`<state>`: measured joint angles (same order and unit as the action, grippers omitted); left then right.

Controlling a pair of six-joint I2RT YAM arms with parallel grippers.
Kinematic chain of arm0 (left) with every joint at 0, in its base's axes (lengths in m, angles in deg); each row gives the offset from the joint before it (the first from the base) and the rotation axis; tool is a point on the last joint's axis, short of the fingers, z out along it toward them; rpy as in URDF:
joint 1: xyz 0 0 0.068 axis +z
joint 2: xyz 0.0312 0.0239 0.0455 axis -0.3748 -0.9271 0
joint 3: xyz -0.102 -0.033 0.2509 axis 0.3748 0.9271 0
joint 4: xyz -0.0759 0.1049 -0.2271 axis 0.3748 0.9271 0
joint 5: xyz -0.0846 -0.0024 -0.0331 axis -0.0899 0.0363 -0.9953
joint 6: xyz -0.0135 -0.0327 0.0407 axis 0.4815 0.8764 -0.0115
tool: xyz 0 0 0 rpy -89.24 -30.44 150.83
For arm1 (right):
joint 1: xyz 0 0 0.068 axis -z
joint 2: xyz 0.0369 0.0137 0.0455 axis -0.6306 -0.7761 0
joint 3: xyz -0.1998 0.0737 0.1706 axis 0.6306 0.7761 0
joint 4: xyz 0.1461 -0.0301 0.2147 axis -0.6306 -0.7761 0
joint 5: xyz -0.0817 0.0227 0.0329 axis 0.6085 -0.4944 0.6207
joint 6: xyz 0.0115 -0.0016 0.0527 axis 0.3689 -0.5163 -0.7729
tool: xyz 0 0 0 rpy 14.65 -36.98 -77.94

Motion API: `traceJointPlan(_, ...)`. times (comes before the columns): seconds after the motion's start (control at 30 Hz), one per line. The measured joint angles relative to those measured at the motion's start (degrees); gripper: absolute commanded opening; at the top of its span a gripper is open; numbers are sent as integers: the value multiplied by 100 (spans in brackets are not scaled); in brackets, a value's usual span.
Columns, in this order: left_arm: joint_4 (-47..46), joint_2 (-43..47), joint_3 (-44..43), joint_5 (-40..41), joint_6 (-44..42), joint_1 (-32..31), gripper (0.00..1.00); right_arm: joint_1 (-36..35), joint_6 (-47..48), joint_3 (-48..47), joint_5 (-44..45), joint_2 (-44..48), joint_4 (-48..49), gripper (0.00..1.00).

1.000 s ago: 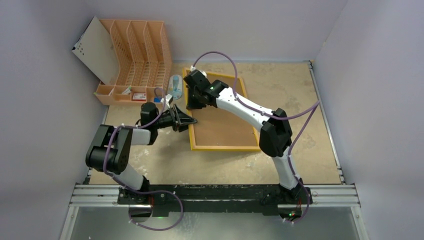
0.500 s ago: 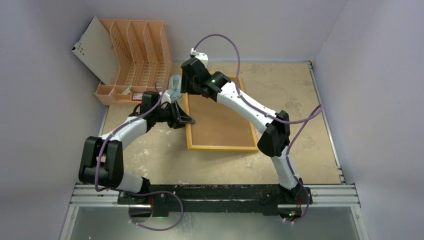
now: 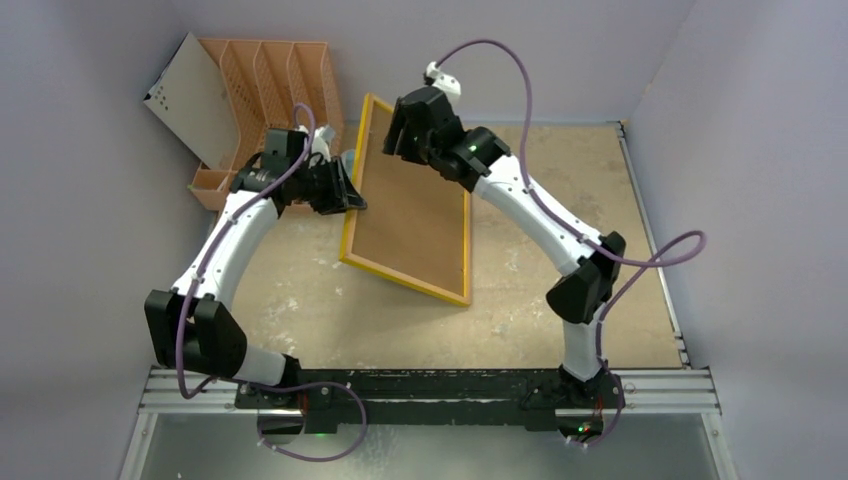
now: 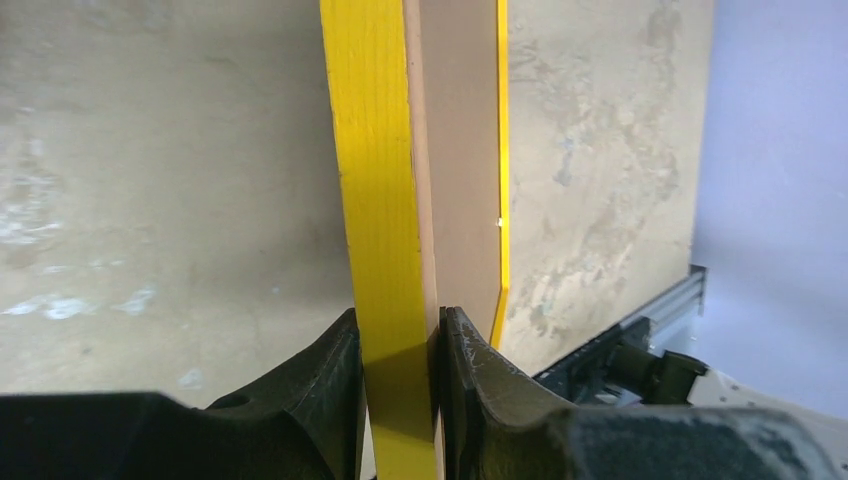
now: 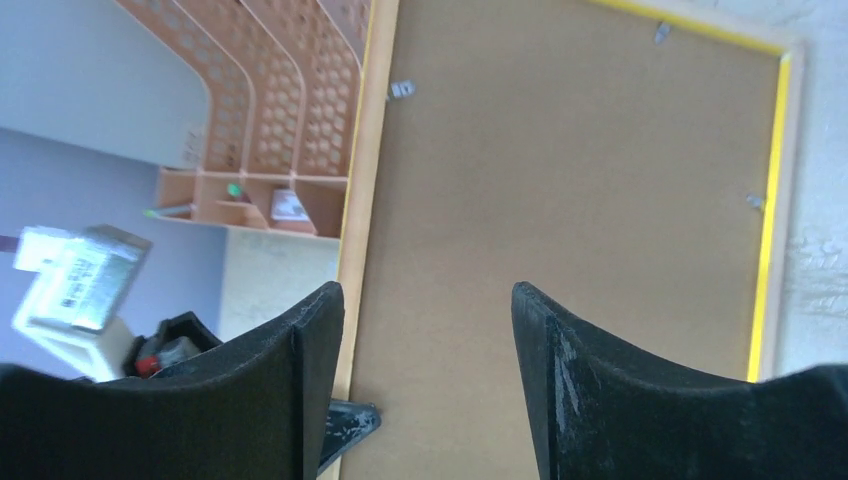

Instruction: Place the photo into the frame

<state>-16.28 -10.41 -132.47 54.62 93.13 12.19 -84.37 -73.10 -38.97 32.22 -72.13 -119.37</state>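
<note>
Clamping the left gripper [image 3: 345, 197] on the left long rim of the frame [image 3: 405, 281], both fingers [image 4: 470, 380] pressing the yellow rim from opposite sides in the left wrist view. Holding the frame tilted, left side raised above the table [image 3: 560, 180], brown back facing up and to the right. Occupying the centre-left of the scene, just right of the orange file rack [image 3: 285, 95] standing at the far left corner. Contact between the right long edge and the table: not determinable. Carrying the brown backing board [image 3: 410, 215] inside the rim, small metal tabs [image 5: 400, 90] showing along its edges in the right wrist view. Hovering the right gripper [image 3: 395, 135] over the far end of the backing board, jaws standing released and well apart, grasping nothing. Leaning a white sheet [image 3: 190, 95] against the left side of the rack.
</note>
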Motion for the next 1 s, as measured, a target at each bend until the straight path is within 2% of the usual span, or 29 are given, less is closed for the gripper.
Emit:
traceJointPlan(0.2,754,-9,-857,684,-555,-39,0,195,-179,-4,-286,459,190,63)
traceJointPlan(0.37,955,-13,-1628,1189,-981,-323,0,264,-247,-221,-592,310,173,65)
traceJointPlan(0.5,955,-13,-1821,1438,-1080,-730,0,264,-269,-424,-796,50,111,67)
traceJointPlan(0.7,940,-13,-1932,1622,-1110,-1224,0,284,-315,-424,-885,-7,-90,79)
traceJointPlan(1.0,861,-7,-1945,1635,-1121,-1458,2,398,-289,-485,-824,-13,-313,80)
